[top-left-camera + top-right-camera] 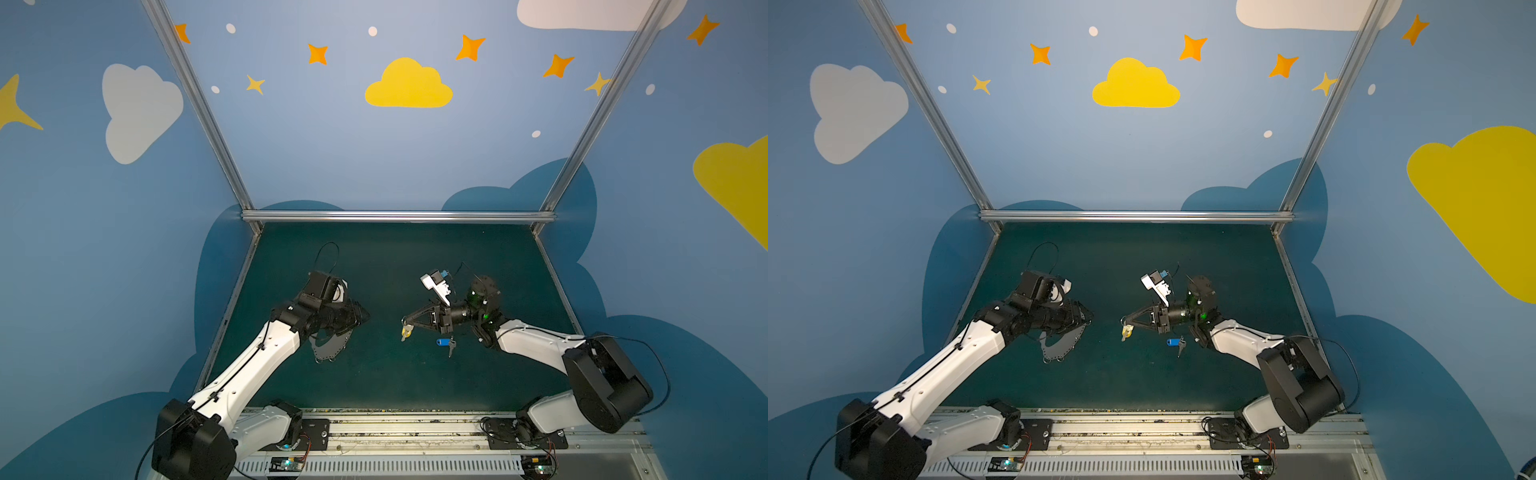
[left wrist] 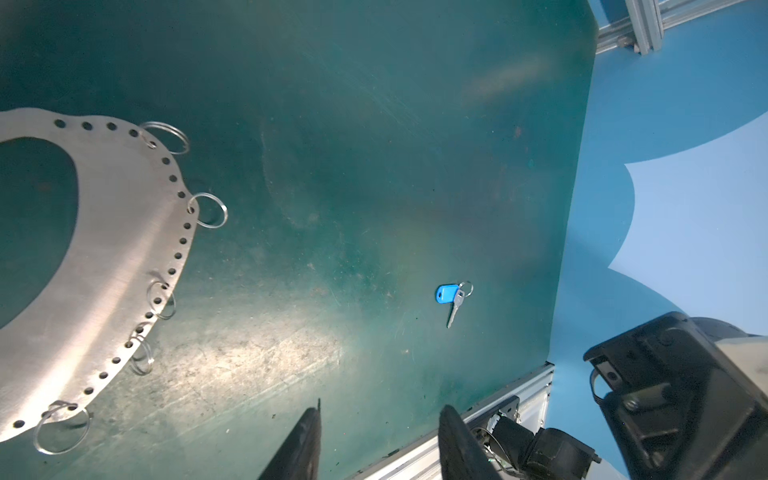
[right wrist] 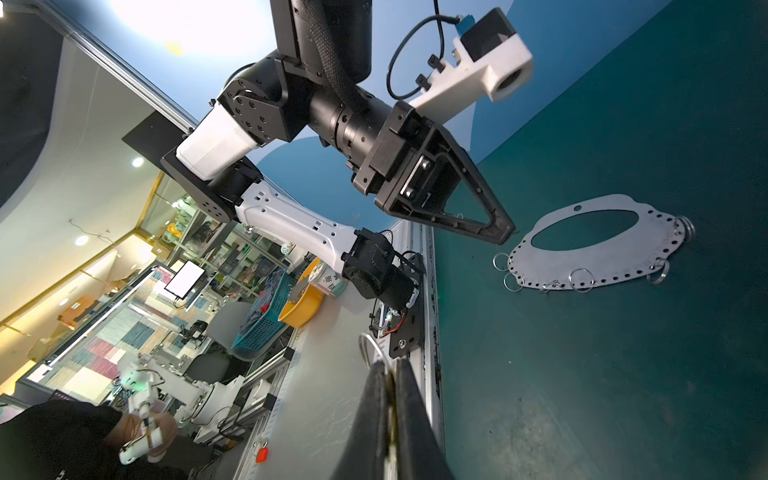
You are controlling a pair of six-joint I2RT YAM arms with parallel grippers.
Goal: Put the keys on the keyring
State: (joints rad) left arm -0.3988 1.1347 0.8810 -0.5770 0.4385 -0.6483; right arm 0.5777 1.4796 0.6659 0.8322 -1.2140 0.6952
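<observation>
The right pincer (image 1: pixel 405 322) pinches the yellow-tagged key (image 1: pixel 407 331) above the middle of the worktop (image 1: pixel 395 257), while the left pincer (image 2: pixel 382 409) hangs spread at the edge of the keyring (image 1: pixel 331 351).

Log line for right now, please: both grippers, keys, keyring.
left gripper: open, empty | right gripper: shut on yellow-tagged key, off mat | blue-tagged key: loose on mat | keyring: flat on mat

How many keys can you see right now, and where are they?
2. The yellow-tagged key hangs from the shut right end effector; the blue-tagged key lies on the mat nearby, untouched. Others may be hidden.
</observation>
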